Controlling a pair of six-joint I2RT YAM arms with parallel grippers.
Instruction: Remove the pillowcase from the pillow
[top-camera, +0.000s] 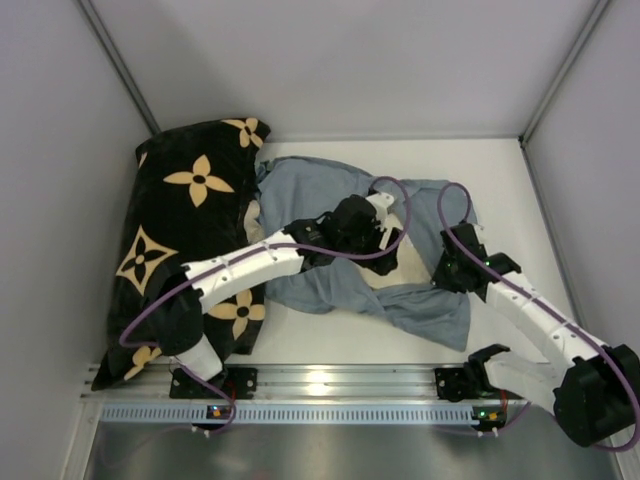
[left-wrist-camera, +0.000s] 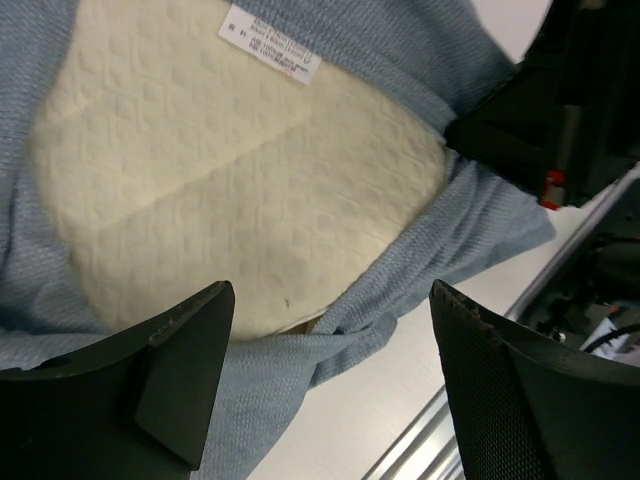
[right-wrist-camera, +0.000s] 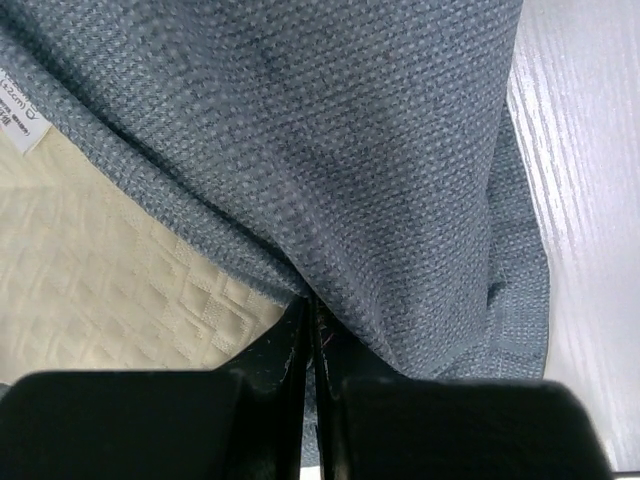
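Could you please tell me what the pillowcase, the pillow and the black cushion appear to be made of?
The pillowcase looks like matte blue-grey woven cloth, with its coarse weave visible. The pillow seems a cream quilted textile, embossed with small squares. The cushion is a soft-looking black fabric with tan flowers; its fibre is unclear.

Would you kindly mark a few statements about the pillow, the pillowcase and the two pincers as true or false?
1. The left pincer is open, with nothing between its fingers. True.
2. The right pincer is wide open. False: it is shut on a fold of the pillowcase.
3. Part of the cream pillow lies bare, with blue-grey pillowcase fabric around it. True.
4. The black cushion lies to the right of the pillowcase. False: it lies to its left, by the left arm.
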